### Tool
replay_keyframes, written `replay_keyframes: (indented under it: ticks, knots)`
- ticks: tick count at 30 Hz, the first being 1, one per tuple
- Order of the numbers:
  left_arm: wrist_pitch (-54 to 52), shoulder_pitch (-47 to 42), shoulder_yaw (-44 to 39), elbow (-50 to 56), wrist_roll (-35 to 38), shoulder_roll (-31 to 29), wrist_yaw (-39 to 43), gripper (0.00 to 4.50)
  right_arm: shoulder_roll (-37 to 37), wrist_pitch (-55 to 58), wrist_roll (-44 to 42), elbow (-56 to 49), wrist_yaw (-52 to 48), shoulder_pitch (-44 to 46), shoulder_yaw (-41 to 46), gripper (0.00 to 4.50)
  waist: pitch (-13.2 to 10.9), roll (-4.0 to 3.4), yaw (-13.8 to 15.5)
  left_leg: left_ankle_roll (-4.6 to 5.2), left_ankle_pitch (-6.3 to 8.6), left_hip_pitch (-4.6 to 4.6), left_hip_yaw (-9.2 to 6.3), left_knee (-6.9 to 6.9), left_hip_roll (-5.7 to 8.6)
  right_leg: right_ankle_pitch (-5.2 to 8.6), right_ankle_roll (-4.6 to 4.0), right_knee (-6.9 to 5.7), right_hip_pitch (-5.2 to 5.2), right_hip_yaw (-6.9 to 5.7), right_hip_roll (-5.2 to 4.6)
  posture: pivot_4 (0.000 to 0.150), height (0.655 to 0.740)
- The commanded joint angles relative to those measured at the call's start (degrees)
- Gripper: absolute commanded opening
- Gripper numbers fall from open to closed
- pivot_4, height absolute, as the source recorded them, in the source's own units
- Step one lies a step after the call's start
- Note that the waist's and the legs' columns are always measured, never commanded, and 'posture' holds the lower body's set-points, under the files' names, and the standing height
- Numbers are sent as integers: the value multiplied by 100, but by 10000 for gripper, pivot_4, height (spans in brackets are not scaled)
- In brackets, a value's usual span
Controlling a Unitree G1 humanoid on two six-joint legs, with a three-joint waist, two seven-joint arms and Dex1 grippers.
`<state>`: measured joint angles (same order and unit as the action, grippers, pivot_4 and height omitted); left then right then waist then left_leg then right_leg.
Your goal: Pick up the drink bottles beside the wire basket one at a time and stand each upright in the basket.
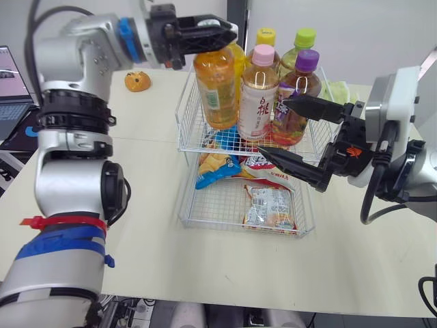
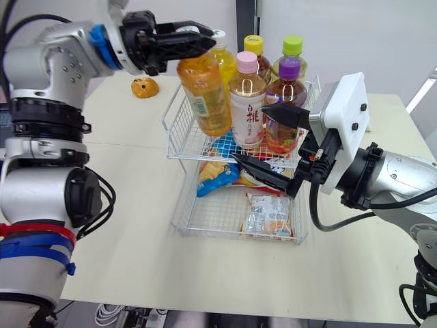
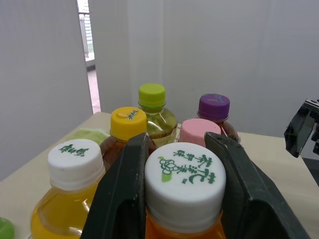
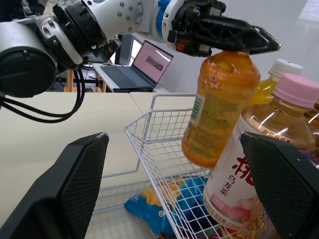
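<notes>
My left gripper (image 1: 208, 34) is shut on the white cap of an orange drink bottle (image 1: 215, 85); the left wrist view shows the black fingers (image 3: 124, 194) pressing both sides of the cap. The bottle hangs slightly tilted at the left front of the upper wire basket (image 1: 181, 130), its base below the rim. Several other bottles stand upright there: pink cap (image 1: 258, 96), purple cap (image 1: 295, 102), yellow cap (image 1: 265, 37), green cap (image 1: 304, 41), and a white-capped one (image 2: 218, 37) behind. My right gripper (image 1: 274, 127) is open at the basket's right front, holding nothing.
A lower wire basket (image 1: 188, 205) holds several snack packets (image 1: 270, 208). A small orange object (image 1: 137, 81) lies on the table left of the baskets. A laptop (image 1: 10, 82) sits at the far left edge. Something green (image 1: 334, 89) lies behind the basket.
</notes>
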<state>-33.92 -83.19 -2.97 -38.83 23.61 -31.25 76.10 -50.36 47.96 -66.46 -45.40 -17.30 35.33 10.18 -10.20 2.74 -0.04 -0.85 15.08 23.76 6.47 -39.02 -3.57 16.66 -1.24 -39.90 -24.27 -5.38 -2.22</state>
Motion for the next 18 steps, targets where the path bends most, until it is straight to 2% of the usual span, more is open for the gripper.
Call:
replay_keyframes:
  ticks: [1,5,14,15,18]
  knots:
    - [351,-6,-162,242,33,10,-105,13788,-145,-50,-181,-161,110,23,265,45000,0,0,-7,0,0,-1,1,1,0,0,0,0,0,1,0,1500,7400]
    - [410,111,-113,237,25,80,-161,13788,-258,-52,-337,-174,177,15,321,45000,0,0,-2,0,0,-2,-1,1,-1,0,0,-2,0,-2,1,1500,7400]
    - [317,191,-176,379,132,68,-80,43130,-437,-88,-549,-127,207,-5,351,45000,0,0,-5,0,0,-5,-1,-1,0,0,0,-4,3,1,1,1500,7400]
    - [274,170,-222,409,188,44,-65,44381,-439,-93,-550,-123,199,-14,349,45000,0,0,-5,0,0,-5,-1,-1,0,0,0,-4,4,1,1,1500,7400]
    - [105,16,-449,502,394,-115,-80,44381,-435,-108,-515,-98,151,-7,319,45000,0,0,-9,0,0,-6,-1,-2,0,0,0,-5,4,1,1,1500,7400]
